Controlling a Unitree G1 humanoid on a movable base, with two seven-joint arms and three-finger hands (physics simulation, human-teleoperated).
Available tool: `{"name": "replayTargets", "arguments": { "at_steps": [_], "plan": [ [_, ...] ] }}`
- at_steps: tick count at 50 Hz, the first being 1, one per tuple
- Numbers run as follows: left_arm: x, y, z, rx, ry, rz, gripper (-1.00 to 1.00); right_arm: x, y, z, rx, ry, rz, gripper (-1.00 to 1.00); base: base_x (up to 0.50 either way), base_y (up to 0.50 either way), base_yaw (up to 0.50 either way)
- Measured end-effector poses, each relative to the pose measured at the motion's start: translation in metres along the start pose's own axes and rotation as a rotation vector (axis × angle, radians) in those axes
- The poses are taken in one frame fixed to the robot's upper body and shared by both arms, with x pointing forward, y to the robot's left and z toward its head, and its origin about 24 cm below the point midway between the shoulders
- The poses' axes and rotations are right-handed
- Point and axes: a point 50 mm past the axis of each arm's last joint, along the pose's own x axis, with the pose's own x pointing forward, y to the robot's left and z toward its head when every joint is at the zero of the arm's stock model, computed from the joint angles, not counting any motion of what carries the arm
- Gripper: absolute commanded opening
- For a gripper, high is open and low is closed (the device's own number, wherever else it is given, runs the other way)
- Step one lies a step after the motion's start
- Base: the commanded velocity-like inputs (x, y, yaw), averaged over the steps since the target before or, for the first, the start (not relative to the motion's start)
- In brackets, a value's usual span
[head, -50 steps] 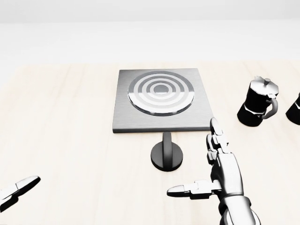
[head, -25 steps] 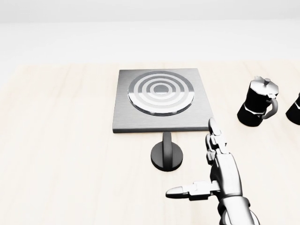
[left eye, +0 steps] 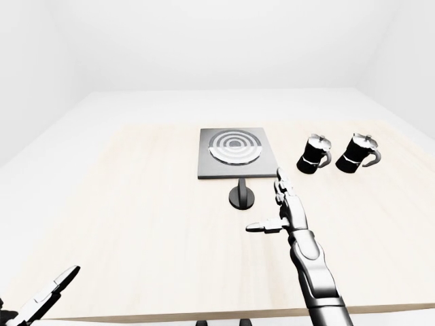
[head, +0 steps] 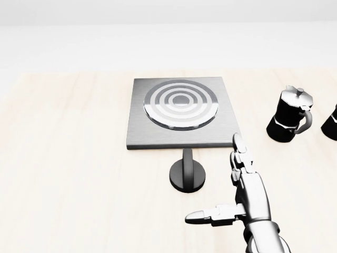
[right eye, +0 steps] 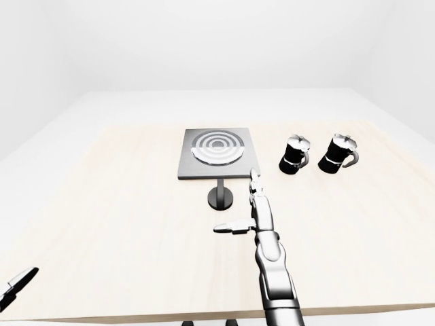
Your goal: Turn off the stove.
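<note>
The stove (head: pixel 180 112) sits at the centre of the head view on the wooden table (head: pixel 68 158), with its round black knob (head: pixel 187 174) just below its lower edge. The right hand (head: pixel 243 195) hangs to the right of the knob, apart from it, fingers straight and thumb spread wide, gripping nothing. This looks like the approach. Next, the hand needs to shift left over the knob, close on it and twist. The left hand (left eye: pixel 47 293) lies low at the left-eye view's bottom left, fingers extended.
</note>
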Motion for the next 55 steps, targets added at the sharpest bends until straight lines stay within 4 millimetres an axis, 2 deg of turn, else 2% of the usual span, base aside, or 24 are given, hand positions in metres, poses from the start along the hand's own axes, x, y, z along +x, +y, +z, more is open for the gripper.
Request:
{"name": "replayTargets", "arguments": {
  "at_steps": [13, 40, 55],
  "plan": [
    [-0.001, 0.001, -0.001, 0.003, 0.006, 0.004, 1.00, 0.000, 0.003, -0.003, -0.004, 0.002, 0.011, 1.00, 0.00, 0.00, 0.00],
    [-0.002, 0.003, -0.005, 0.000, 0.023, 0.011, 1.00, -0.010, 0.028, -0.028, -0.024, 0.056, 0.111, 1.00, 0.00, 0.00, 0.00],
    [-0.002, 0.003, -0.006, -0.002, 0.027, 0.011, 1.00, -0.009, 0.043, -0.044, -0.035, 0.130, 0.163, 1.00, 0.00, 0.00, 0.00]
  ]
}}
